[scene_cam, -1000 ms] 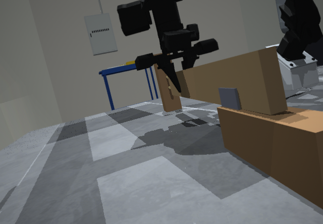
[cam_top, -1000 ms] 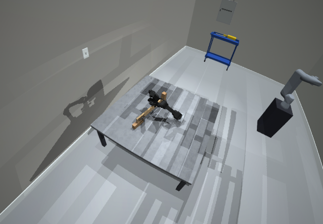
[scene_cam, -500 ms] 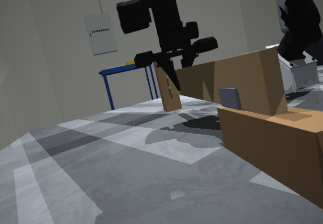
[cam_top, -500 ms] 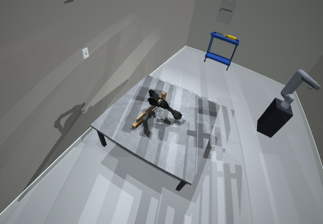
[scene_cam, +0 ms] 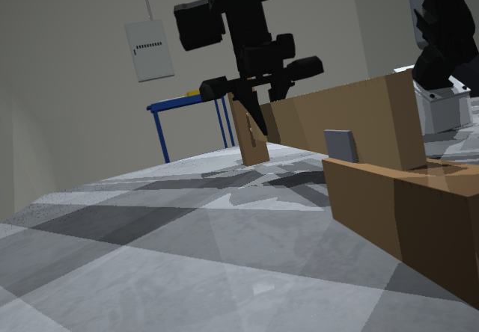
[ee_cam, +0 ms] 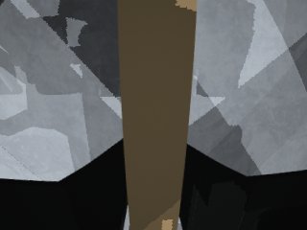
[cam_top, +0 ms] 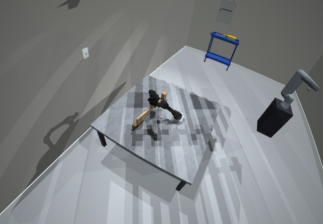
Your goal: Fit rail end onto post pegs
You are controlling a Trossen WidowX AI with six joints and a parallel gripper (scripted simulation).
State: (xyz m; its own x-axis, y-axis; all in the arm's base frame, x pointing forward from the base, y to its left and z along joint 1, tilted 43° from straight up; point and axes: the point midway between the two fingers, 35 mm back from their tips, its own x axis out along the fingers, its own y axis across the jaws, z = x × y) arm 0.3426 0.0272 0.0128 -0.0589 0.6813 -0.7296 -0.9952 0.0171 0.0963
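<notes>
The long wooden rail (cam_top: 145, 113) (scene_cam: 348, 117) (ee_cam: 155, 72) is off the table at its post end and looks roughly level. Its far end stands on the footboard block (cam_top: 134, 126) (scene_cam: 363, 197), behind the grey bracket plate (scene_cam: 338, 145). My gripper (scene_cam: 271, 117) (ee_cam: 149, 142) is shut on the rail close to the post end, one finger on each side. The wooden post (cam_top: 163, 96) (scene_cam: 253, 154) stands just beyond that end. Two thin pegs show at the post's face in the exterior view, with a small gap seeming to remain. The rail's holes are hidden.
The arm's white base (cam_top: 180, 118) (scene_cam: 444, 108) stands on the grey table (cam_top: 172, 154) (scene_cam: 174, 282), to one side of the rail. A blue cart (cam_top: 217, 58) (scene_cam: 181, 103), a wall panel and another grey arm on a black pedestal (cam_top: 273, 119) are off the table.
</notes>
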